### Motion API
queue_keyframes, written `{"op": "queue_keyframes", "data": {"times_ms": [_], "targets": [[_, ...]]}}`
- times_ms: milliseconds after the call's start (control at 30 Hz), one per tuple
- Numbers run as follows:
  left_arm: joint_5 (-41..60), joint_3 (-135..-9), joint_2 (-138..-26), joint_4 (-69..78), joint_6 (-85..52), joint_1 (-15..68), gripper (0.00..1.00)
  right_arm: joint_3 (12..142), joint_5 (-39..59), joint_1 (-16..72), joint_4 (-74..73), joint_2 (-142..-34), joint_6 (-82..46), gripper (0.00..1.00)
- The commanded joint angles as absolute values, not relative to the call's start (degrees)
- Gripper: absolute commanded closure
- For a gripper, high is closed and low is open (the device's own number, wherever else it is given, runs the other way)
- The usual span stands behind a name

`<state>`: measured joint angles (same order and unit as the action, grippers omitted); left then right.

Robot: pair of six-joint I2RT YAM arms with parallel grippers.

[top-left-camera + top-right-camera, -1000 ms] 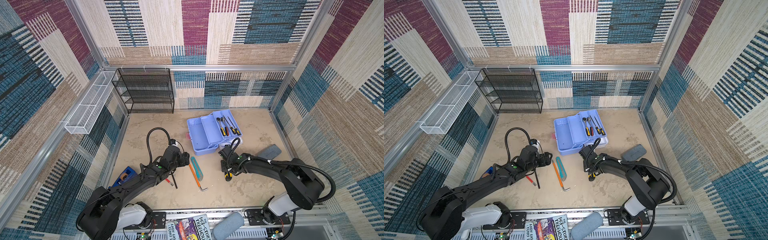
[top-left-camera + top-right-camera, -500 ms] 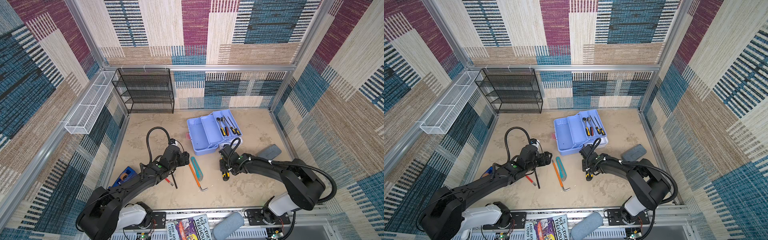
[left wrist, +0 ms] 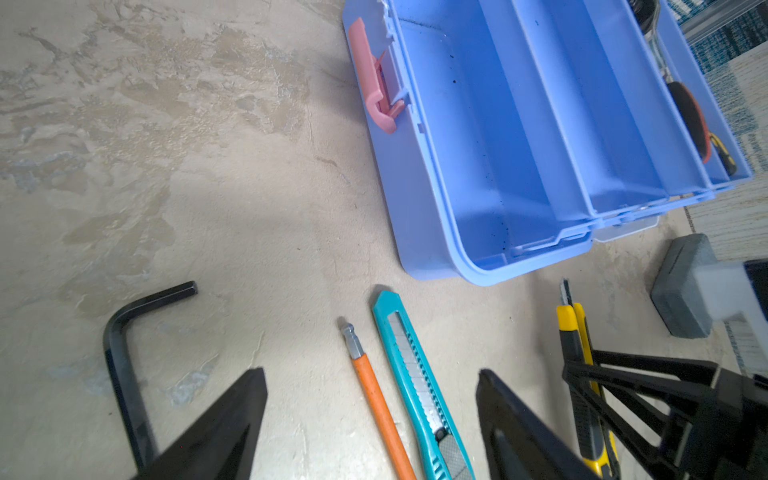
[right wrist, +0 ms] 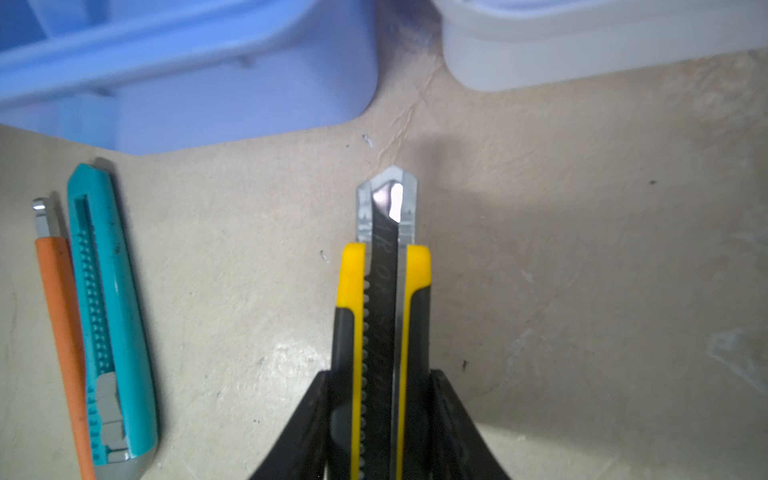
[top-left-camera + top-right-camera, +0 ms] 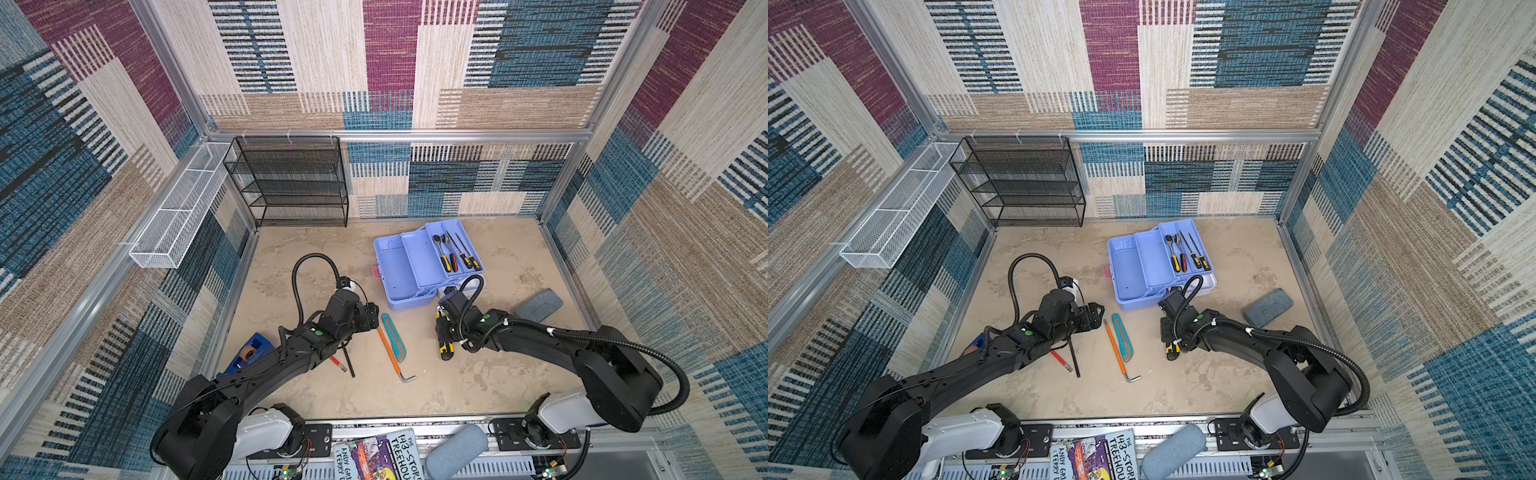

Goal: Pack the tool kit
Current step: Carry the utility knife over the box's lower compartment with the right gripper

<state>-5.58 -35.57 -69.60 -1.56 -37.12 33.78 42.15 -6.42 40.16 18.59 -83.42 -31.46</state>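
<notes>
**Yellow knife gripped, ready to go into the box**

With the open tool kit (image 5: 395, 276) as the clock's centre and the far wall at 12, the right gripper (image 4: 380, 386) sits at about 5 o'clock. Its jaws are pressed on the sides of the yellow-and-black utility knife (image 4: 380, 291), well back from its metal nose. I cannot tell whether the knife is clear of the table.

To do this step well, I would lift it level and carry it toward 12. I would turn it to run lengthwise with a tray and let go low, so it does not bounce or jam across a divider.

The left gripper (image 3: 370, 374) is at about 7 o'clock. Its jaws are spread wide and empty above the teal knife (image 5: 393, 336) and the orange hex key (image 5: 388, 353).

In the box, the farthest tray (image 5: 436, 229) holds four slim tools (image 5: 453, 257) side by side. The middle tray (image 5: 419, 257) and the deep base look empty. The white lid (image 4: 582, 41) lies beside the base.
</notes>
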Motion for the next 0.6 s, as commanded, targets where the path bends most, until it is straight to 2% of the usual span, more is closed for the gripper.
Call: {"op": "queue_keyframes", "data": {"times_ms": [0,567], "targets": [[-5.40,-36.16,-69.54,-1.70,-37.36,33.75,0.17,41.81,-5.01,40.41,15.16,-82.75,-32.49,0.78],[-4.82,-36.97,-70.30,-1.72,-37.68,33.75,0.18,49.43,-2.70,44.65,12.18,-84.23,-30.20,0.78]]}}
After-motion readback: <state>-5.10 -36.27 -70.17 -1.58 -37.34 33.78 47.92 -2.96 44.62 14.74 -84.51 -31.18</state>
